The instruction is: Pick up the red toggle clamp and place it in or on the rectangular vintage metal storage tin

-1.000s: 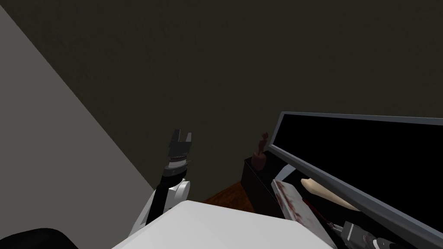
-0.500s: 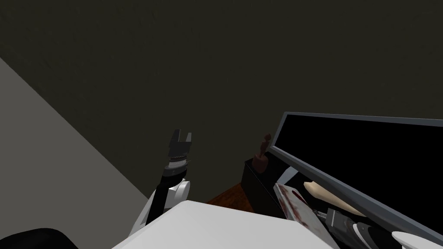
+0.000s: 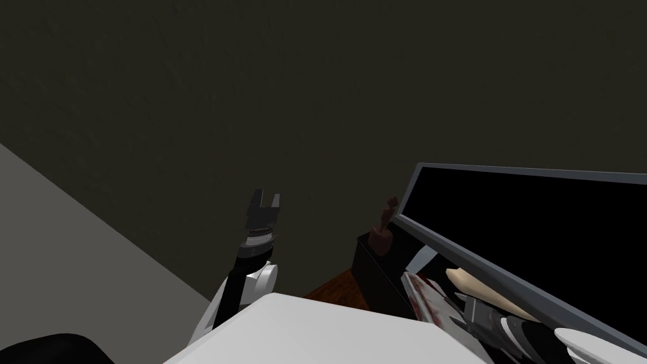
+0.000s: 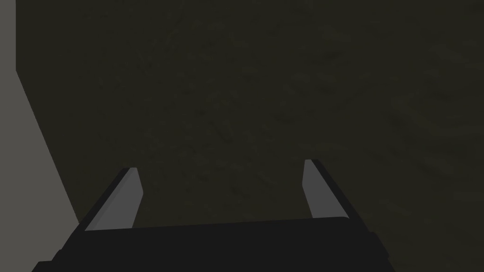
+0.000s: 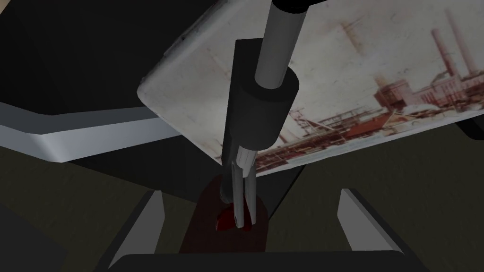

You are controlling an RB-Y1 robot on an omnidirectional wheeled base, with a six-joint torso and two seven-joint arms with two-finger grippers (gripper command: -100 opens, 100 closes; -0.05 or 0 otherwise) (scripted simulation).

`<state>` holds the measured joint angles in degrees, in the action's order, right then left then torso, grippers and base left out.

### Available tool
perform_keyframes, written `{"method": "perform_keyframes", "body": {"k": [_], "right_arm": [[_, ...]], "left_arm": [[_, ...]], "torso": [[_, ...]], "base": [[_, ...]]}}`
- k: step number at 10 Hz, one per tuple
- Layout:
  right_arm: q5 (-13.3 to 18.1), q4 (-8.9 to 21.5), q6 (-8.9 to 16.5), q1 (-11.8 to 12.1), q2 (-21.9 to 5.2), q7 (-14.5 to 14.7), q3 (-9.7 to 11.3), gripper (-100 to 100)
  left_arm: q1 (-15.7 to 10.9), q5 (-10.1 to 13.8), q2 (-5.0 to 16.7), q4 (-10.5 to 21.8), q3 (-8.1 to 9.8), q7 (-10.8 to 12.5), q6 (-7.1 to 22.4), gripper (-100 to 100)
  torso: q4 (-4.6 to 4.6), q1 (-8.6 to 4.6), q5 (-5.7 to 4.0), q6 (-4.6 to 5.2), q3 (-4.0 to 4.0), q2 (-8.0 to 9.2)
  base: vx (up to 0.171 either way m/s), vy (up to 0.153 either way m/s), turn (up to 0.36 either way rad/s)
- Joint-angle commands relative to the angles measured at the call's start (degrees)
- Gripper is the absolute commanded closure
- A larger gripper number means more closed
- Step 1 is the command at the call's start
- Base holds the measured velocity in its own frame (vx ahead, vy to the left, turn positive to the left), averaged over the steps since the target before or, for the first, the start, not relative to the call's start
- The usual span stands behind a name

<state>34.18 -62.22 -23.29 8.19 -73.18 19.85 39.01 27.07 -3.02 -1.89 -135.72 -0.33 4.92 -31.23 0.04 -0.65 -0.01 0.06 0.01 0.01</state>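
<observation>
- One red toggle clamp (image 5: pixel 261 115): dark red handle, black barrel, grey rod. It lies lengthwise between the right gripper's (image 5: pixel 251 191) two fingers.
- Right gripper: fingers spread wide. Each blade stands well clear of the clamp and neither pinches it.
- The red handle end sits close to the gripper body. The barrel and rod reach out across the tin's printed face. Can't tell whether the clamp touches the tin.
- One rectangular storage tin (image 5: pixel 340 80): off-white, worn, with a reddish factory print and rounded corners. In the head view it sits near and to the right, on a dark cabinet (image 3: pixel 373 268).
- One TV-like screen (image 3: pixel 537 221), black with a grey frame, just right of the tin.
- One beige rounded object (image 3: pixel 480 287) between the tin and the screen frame; can't tell what it is.
- One dark brown figurine (image 3: pixel 383 227), upright at the cabinet's far end, beyond the tin.
- Left gripper (image 3: pixel 266 196): raised on the left, well apart from the cabinet. Its two fingers (image 4: pixel 315 189) are spread with nothing between them.
- A strip of wood floor (image 3: pixel 335 287) shows near the cabinet's left side.
</observation>
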Motion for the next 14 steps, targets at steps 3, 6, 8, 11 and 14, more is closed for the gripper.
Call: {"method": "perform_keyframes", "body": {"k": [3, 6, 8, 11, 14], "right_arm": [[0.0, 0.0, 0.0, 0.0, 0.0, 0.0, 0.0, -100], [-0.83, 4.54, -4.06, 2.24, 0.29, 2.17, -3.88, -100], [-1.25, 7.53, -6.94, 3.36, 0.44, 3.26, -6.26, -100], [-1.66, 10.9, -10.16, 4.49, 0.59, 4.35, -8.35, -100], [-2.91, 19.02, -16.61, 7.85, 1.03, 7.61, -13.97, -100]], "left_arm": [[0.0, 0.0, 0.0, 0.0, 0.0, 0.0, 0.0, 0], [-0.01, 0.0, 0.0, 0.0, -0.01, 0.0, 0.0, 0], [0.0, 0.0, -0.01, 0.0, 0.0, 0.0, 0.0, 0], [0.0, 0.0, 0.0, 0.0, -0.01, 0.0, 0.0, 0], [-0.01, 0.0, -0.01, 0.0, -0.01, 0.0, 0.0, 0]], "torso": [[0.01, 0.0, 0.0, 0.0, 0.02, 0.04], [0.01, 0.12, 0.02, -0.03, 0.03, 0.05], [0.03, 0.25, 0.06, 0.01, 0.06, 0.1], [0.01, 0.2, 0.06, -0.02, 0.03, 0.05], [0.02, 0.29, 0.07, -0.02, 0.04, 0.07]], "base": [[0.0, 0.0, 0.0], [-0.008, 0.038, 0.115], [-0.001, 0.069, 0.072], [0.002, 0.046, 0.089], [-0.002, 0.078, 0.167]]}}
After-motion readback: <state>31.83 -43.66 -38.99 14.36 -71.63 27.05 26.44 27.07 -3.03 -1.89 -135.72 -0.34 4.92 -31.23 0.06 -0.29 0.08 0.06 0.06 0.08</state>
